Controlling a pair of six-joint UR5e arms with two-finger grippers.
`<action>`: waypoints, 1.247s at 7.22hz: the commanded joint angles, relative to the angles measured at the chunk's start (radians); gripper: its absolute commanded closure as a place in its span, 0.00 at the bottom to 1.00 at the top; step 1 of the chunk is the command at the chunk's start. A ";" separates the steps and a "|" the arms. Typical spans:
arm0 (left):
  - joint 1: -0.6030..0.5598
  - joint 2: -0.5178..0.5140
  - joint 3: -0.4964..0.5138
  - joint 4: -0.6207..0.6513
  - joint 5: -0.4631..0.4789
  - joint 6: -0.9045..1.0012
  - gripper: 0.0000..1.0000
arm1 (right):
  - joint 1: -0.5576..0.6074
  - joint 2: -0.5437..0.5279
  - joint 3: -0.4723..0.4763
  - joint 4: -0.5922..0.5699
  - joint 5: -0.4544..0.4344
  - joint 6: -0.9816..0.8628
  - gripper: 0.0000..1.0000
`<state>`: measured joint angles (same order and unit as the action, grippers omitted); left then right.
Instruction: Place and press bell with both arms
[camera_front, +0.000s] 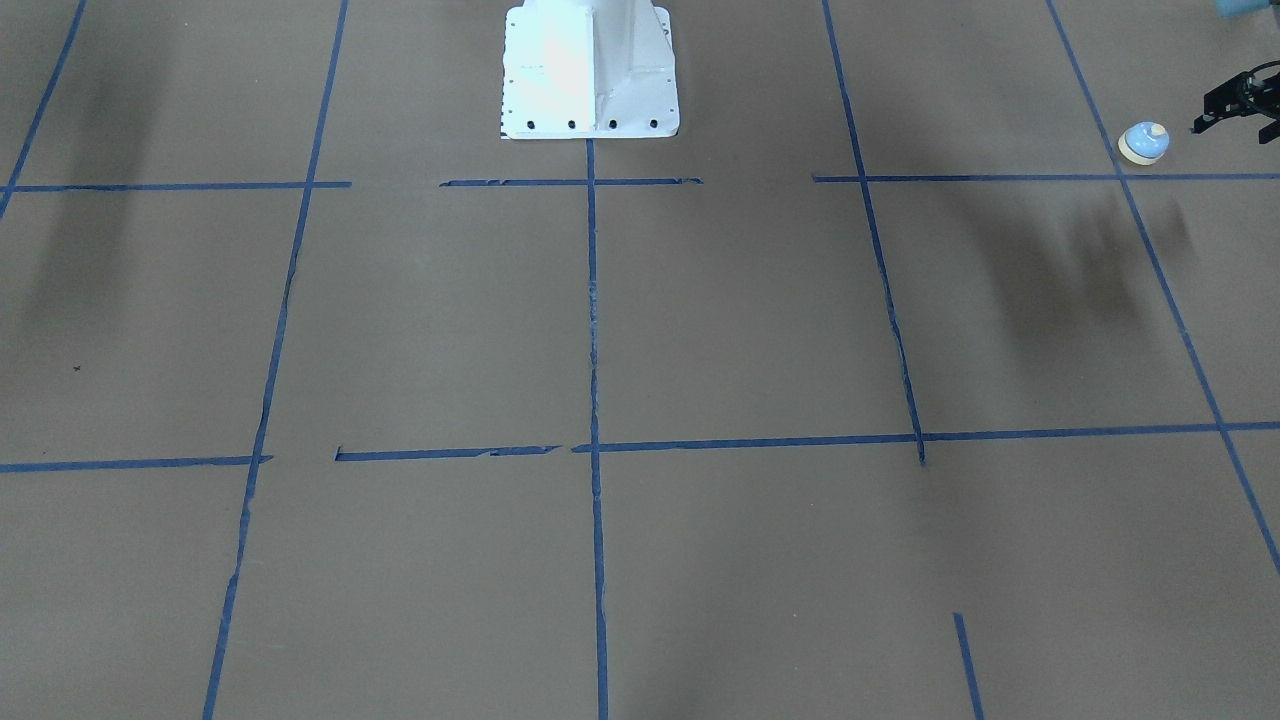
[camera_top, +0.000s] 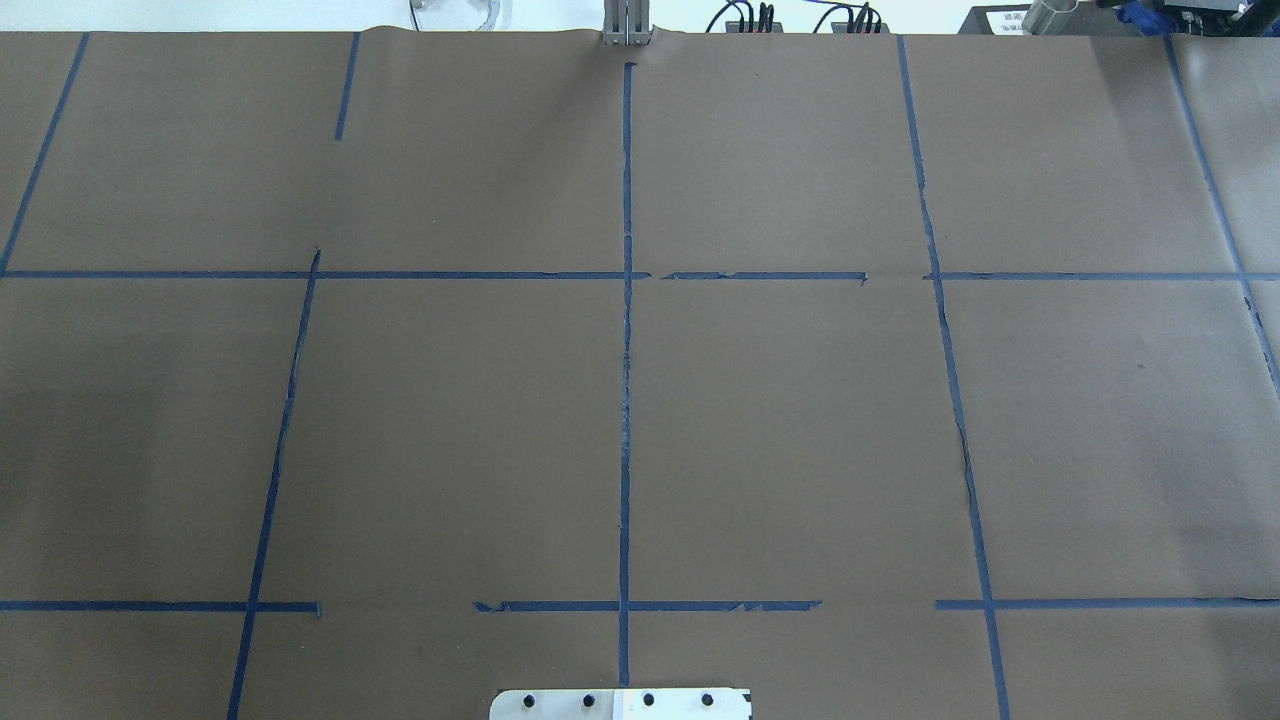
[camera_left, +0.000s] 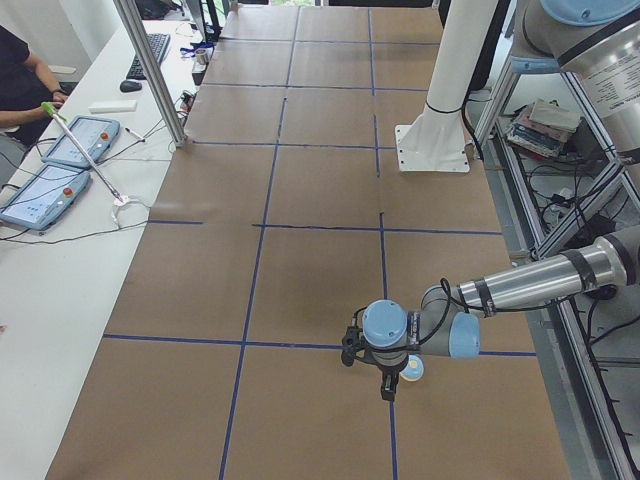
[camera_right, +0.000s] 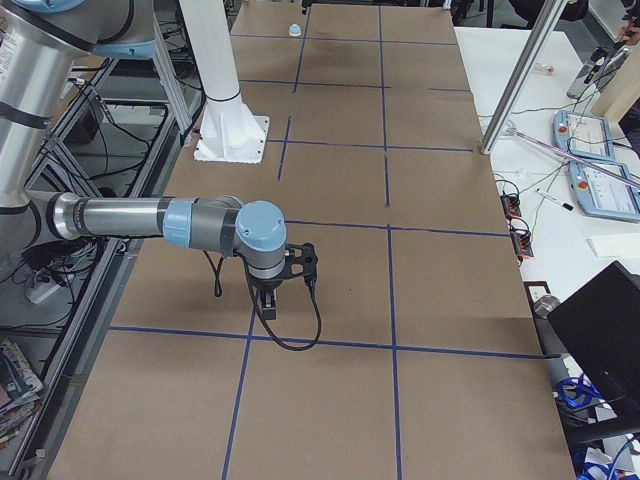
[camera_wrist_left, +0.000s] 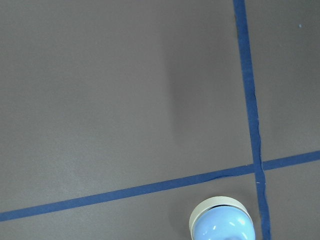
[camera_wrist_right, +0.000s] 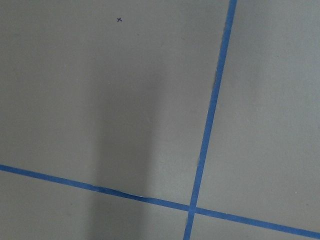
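The light-blue bell (camera_front: 1143, 143) with its cream rim stands upright on the brown table near a tape crossing at the robot's far left. It also shows in the exterior left view (camera_left: 414, 369), in the left wrist view (camera_wrist_left: 222, 226) at the bottom edge, and far off in the exterior right view (camera_right: 293, 30). My left gripper (camera_front: 1215, 115) hangs just beside the bell, apart from it; it is open. My right gripper (camera_right: 268, 305) hangs low over bare table far from the bell; it is open. Neither gripper shows in the overhead view.
The white pedestal (camera_front: 590, 70) stands at the table's robot-side middle. Blue tape lines (camera_top: 627, 350) divide the brown table into squares. A side bench with tablets (camera_left: 60, 165) and a seated operator (camera_left: 18, 75) lies beyond the far table edge.
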<state>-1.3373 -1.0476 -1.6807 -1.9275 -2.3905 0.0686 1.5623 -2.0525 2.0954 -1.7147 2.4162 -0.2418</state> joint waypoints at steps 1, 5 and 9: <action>0.085 0.001 0.001 -0.008 -0.047 -0.061 0.00 | -0.004 0.002 0.000 0.004 0.001 -0.002 0.00; 0.165 0.001 0.025 -0.008 -0.047 -0.075 0.00 | -0.013 0.002 0.002 0.004 0.015 -0.002 0.00; 0.239 -0.008 0.044 -0.015 -0.047 -0.085 0.00 | -0.018 0.002 0.000 0.006 0.018 -0.002 0.00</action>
<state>-1.1353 -1.0503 -1.6414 -1.9397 -2.4360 -0.0128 1.5466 -2.0509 2.0965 -1.7097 2.4340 -0.2439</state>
